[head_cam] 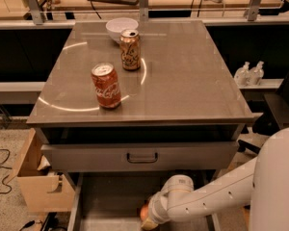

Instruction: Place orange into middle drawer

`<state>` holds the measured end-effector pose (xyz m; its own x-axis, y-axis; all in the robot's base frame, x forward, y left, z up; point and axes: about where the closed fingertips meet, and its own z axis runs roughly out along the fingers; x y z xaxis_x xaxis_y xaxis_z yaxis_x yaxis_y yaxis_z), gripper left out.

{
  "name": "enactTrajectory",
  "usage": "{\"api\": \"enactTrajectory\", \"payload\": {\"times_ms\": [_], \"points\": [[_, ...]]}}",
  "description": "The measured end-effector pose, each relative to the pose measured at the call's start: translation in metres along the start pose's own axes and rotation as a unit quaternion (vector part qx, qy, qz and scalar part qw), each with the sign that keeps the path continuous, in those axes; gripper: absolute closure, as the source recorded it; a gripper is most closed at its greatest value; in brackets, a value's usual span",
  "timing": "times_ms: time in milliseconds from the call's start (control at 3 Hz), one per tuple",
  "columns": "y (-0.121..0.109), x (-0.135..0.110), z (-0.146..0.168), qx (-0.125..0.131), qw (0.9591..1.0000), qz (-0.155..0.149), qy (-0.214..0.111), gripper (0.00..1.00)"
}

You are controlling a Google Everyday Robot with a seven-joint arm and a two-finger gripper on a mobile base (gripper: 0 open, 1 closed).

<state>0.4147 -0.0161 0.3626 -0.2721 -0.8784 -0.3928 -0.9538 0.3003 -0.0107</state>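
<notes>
The orange was seen over the floor of the pulled-out middle drawer, beneath the worktop, at the tip of the tool, whose state, spread or pinching, could not be told.

A red cola can is seen upright left of centre on the flat grey cabinet top. An orange-brown soda can is stood above it in the frame, just beside a white bowl. A cardboard box is placed at lower left, and two white bottles at right. The gripper is found at bottom centre.
</notes>
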Motion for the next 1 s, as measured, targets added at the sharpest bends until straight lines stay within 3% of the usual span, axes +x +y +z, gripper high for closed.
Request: {"api": "enactTrajectory", "payload": {"times_ms": [667, 1000], "points": [[0.0004, -0.0003, -0.0004, -0.001, 1.0, 0.0, 0.0, 0.12], [0.001, -0.0004, 0.0001, -0.001, 1.0, 0.0, 0.0, 0.0]]}}
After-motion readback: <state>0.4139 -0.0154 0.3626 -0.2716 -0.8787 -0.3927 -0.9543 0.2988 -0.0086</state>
